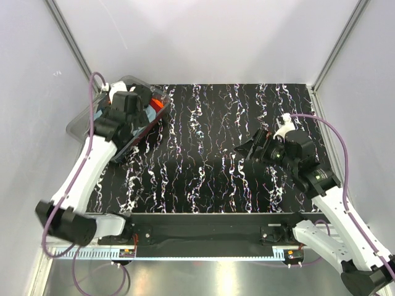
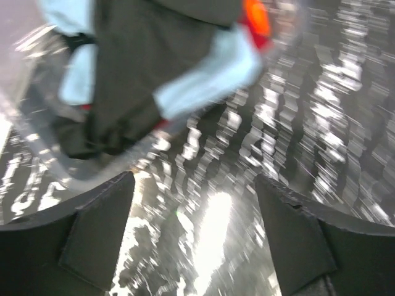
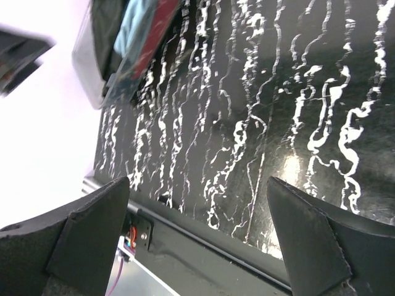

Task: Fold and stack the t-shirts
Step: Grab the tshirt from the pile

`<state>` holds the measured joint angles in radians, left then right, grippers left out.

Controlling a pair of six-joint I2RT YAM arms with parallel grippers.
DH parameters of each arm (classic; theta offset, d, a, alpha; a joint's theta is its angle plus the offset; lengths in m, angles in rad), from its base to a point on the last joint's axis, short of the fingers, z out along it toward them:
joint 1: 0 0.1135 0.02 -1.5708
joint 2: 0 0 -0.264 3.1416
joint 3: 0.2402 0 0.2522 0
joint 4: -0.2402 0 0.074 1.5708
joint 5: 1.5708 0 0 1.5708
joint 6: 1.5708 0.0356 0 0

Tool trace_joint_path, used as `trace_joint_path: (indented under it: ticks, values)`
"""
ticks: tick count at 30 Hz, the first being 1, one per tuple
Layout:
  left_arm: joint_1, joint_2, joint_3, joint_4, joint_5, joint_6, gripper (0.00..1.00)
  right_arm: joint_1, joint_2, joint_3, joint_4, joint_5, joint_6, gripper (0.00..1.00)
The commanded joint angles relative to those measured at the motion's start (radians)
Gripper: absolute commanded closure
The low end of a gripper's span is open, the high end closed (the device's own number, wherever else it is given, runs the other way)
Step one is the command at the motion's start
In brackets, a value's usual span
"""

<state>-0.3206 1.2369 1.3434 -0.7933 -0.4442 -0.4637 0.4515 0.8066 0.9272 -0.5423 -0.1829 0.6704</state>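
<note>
Seen from above, a black table (image 1: 210, 123) streaked with white marbling fills the middle of the view. Two robot arms reach in from the 6 o'clock edge.

A clear plastic tub (image 1: 80, 123) sits at the table's 10 o'clock corner, and the three t-shirts lie bunched together inside it. None of them is folded.

In the left wrist view, which is smeared by blur, the black shirt (image 2: 142, 55) takes up most of the pile. The teal-blue shirt (image 2: 210, 80) shows in pale patches on either side of it. The red-orange shirt (image 2: 256, 18) peeks out at 1 o'clock.

The left gripper (image 1: 137, 102) hangs over the tub. Its jaws stand wide apart with nothing between them, and its two dark fingers (image 2: 99, 237) frame bare tabletop just short of the cloth.

The right gripper (image 1: 250, 150) is at about 3 o'clock on the table, well apart from the tub, and points toward 9 o'clock. Its jaws are also spread wide and hold nothing. In the right wrist view only the marbled surface lies between the fingers, with the tub and its coloured cloth far off at 11 o'clock.
</note>
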Motion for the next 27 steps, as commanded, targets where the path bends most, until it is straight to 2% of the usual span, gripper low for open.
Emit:
trace_joint_path:
  ticks: [1,4,7,10,12,16,22,27]
  values:
    - [0.093,0.071,0.077,0.077,-0.088,0.011,0.18,0.004,-0.049,-0.017,0.091,-0.078,-0.029,0.00]
    - [0.213,0.163,0.114,0.120,-0.030,0.000,0.19,0.004,-0.075,-0.027,0.100,-0.075,-0.029,0.00]
    - [0.267,0.280,0.172,0.154,0.024,0.013,0.19,0.006,-0.086,-0.028,0.102,-0.070,-0.043,0.00]
    - [0.296,0.407,0.233,0.192,0.119,0.063,0.25,0.004,-0.093,-0.025,0.100,-0.055,-0.057,0.00]
    - [0.304,0.441,0.267,0.189,0.116,0.071,0.30,0.004,-0.099,-0.024,0.102,-0.041,-0.068,0.00]
    - [0.319,0.486,0.252,0.195,0.091,0.060,0.31,0.004,-0.101,-0.010,0.107,0.008,-0.098,0.00]
    - [0.386,0.533,0.180,0.236,0.200,0.076,0.28,0.004,-0.089,-0.014,0.116,0.059,-0.137,0.00]
    - [0.388,0.573,0.181,0.230,0.190,0.091,0.35,0.004,-0.078,-0.007,0.136,0.066,-0.147,0.00]
